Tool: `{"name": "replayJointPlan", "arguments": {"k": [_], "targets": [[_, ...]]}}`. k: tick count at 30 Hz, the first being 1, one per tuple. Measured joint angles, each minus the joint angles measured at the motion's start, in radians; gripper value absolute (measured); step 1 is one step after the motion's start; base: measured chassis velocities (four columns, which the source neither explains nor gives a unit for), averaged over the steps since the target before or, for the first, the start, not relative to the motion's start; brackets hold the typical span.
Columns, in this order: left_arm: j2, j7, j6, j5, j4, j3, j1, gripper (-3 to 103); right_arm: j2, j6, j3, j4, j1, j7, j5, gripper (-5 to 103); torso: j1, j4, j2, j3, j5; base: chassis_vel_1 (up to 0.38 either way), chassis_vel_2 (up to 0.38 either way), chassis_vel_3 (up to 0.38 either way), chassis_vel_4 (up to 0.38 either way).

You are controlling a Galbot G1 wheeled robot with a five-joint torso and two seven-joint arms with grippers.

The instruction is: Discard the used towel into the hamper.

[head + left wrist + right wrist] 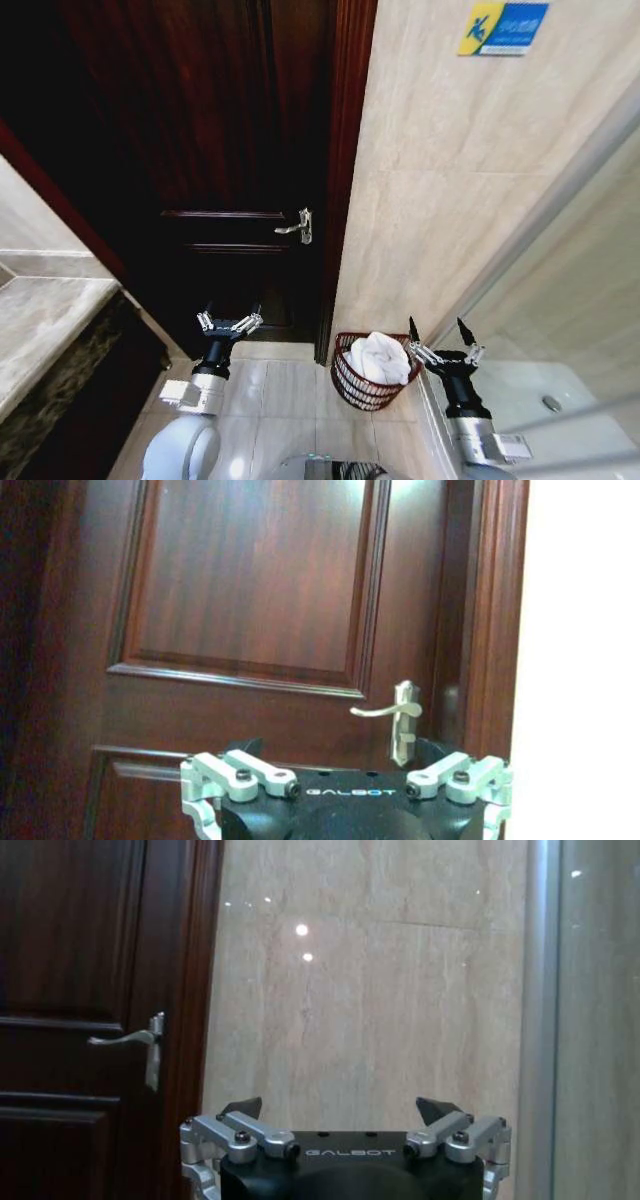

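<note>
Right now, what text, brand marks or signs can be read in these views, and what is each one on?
"GALBOT": on the black body of the left gripper, in the left wrist view.
"GALBOT": on the body of the right gripper, in the right wrist view.
Blue and yellow wall sign on the tiled wall: figure pictogram and white lettering, too blurred to read.

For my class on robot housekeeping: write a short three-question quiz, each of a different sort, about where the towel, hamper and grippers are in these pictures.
1. True or false: the white towel already lies inside the hamper.
2. Multiple choice: the hamper stands on the floor against (A) the glass shower panel, (B) the beige tiled wall beside the dark wooden door, (C) the stone counter.
3. Fill in: the left gripper and the right gripper are both ____ and hold nothing.

Key
1. True; it bulges above the rim.
2. B.
3. Open; the right one sits just beside the hamper, the left one before the door, below its handle.
</note>
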Motion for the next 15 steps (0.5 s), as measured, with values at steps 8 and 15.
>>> {"name": "replayJointPlan", "arguments": {"k": [8, 15], "targets": [[0.000, 0.000, 0.000, 0.000, 0.000, 0.000, 0.000, 100, 0.000, 0.000, 0.000, 0.000, 0.000, 0.000, 0.000, 100, 0.000, -0.0005, 0.000, 0.000, 0.0004, 0.155, -0.154, -0.156, 0.152], [0.000, 0.000, 0.000, 0.000, 0.000, 0.000, 0.000, 100, 0.000, 0.000, 0.000, 0.000, 0.000, 0.000, 0.000, 100, 0.001, -0.0004, 0.000, 0.000, 0.0005, 0.116, -0.114, -0.111, 0.116]]}}
